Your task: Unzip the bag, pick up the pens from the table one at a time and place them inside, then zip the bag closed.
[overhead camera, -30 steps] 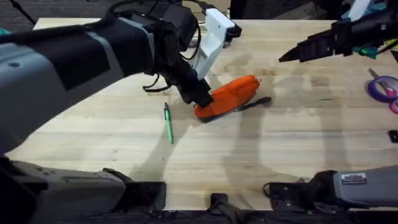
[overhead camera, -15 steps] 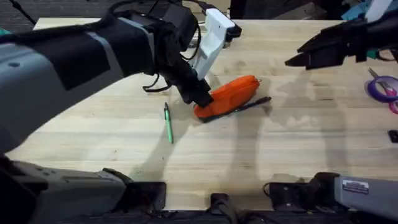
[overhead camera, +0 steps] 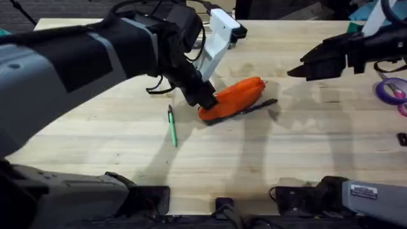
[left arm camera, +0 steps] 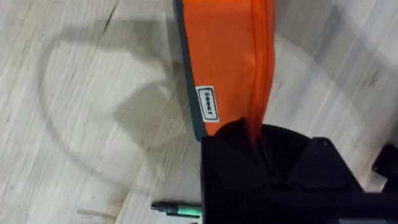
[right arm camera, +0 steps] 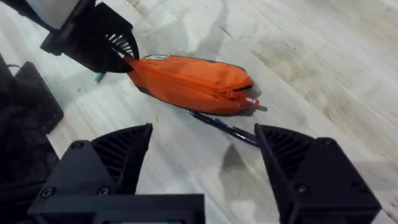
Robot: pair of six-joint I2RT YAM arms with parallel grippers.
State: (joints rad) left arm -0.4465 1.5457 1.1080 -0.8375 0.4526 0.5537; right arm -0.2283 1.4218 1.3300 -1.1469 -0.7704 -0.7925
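Observation:
The orange bag [overhead camera: 235, 97] lies mid-table, its zipper shut with the pull [right arm camera: 250, 101] at its right end. My left gripper [overhead camera: 206, 100] is shut on the bag's left end; in the left wrist view its black fingers [left arm camera: 273, 162] pinch the orange fabric [left arm camera: 227, 56]. A black pen [overhead camera: 257, 106] lies along the bag's near right side, touching it. The green pen [overhead camera: 172, 125] lies on the table [overhead camera: 286, 152] left of the bag, apart from it. My right gripper [overhead camera: 300, 70] hovers open to the bag's right, above the table, holding nothing [right arm camera: 204, 140].
The white piece behind the bag is the camera mount on my left arm, with a dark cable [overhead camera: 159, 89] beside it. A purple pair of scissors and a small black item [overhead camera: 402, 138] lie at the right edge. Bare wood spreads in front of the bag.
The right gripper has shifted slightly. The left gripper, bag and both pens have stayed put.

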